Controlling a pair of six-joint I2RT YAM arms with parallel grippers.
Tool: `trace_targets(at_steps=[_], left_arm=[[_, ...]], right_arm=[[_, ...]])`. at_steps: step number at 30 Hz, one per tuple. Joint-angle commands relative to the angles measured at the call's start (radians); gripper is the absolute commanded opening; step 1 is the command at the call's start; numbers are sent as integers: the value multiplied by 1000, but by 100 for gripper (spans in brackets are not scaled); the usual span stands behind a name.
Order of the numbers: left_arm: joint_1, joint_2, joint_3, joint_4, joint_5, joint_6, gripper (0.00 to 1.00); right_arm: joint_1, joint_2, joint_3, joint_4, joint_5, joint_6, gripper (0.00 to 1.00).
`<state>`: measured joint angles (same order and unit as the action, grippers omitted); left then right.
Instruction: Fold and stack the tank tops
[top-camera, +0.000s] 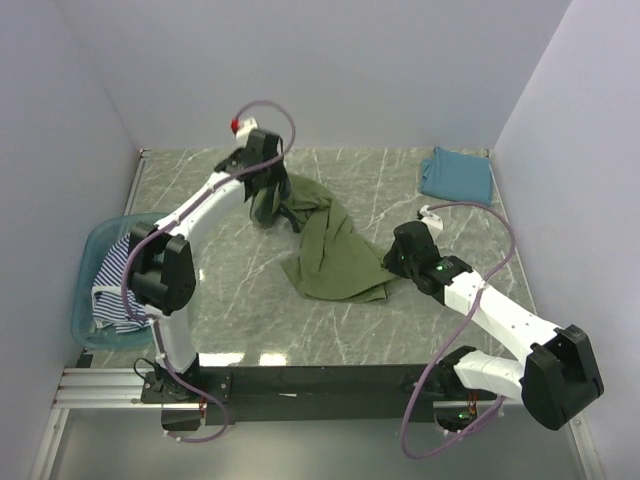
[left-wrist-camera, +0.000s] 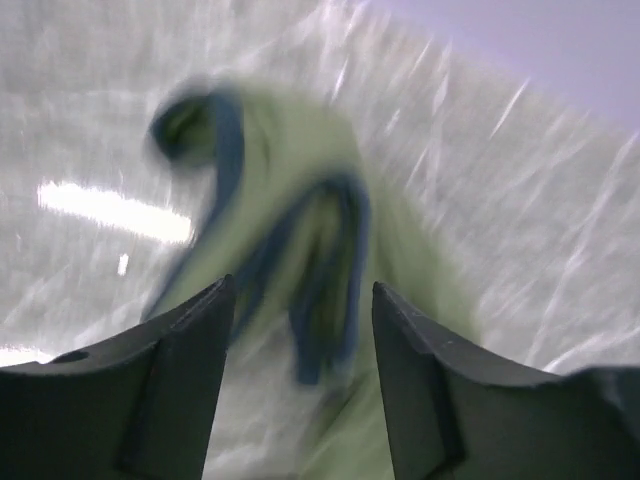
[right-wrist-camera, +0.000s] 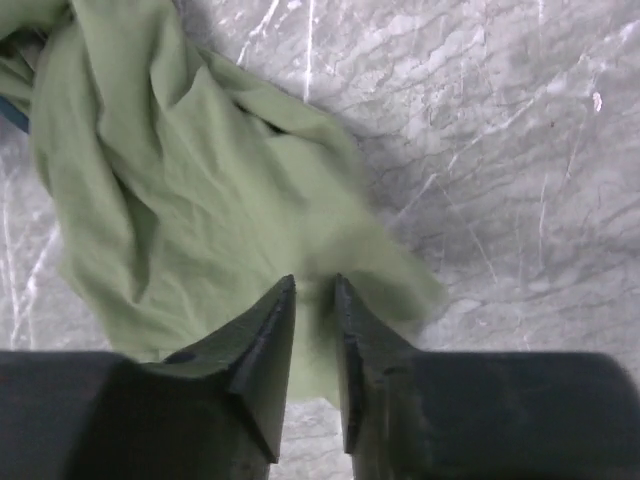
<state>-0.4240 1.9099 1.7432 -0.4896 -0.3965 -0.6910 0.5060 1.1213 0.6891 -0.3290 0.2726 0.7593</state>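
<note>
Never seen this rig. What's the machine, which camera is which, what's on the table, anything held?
A left arm and a right arm, bolted at the near edge of the table, each ending in a two-finger gripper. The wide picture is from a fixed camera above and behind them. The other two are from wrist cameras, fingers at the bottom. On the table: an olive-green top crumpled mid-table, a teal-blue top folded far right, a striped top in a teal tub at left. The left gripper is open at the olive-green top's far end. The right gripper is nearly shut at its edge; whether it pinches cloth is unclear.
</note>
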Motion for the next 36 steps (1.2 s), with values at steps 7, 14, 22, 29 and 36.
trace_targets(at_steps=[7,14,22,29,36], left_arm=[[-105,-420,-696,227,116,-133,56],[-165,-254,-731,284,179,-30,41],[-185,-106,-660,307,232,83,58],[-197,-89,-691,260,193,48,40],[-213,-213,-844,290,166,-8,54]], right_arm=[[-29,35,23,-42,62,-32,54],[-57,18,10,-30,36,-37,54],[-75,-5,-2,-31,28,-52,54],[-99,-25,-13,-38,16,-61,54],[-127,-60,-20,-53,14,-78,55]])
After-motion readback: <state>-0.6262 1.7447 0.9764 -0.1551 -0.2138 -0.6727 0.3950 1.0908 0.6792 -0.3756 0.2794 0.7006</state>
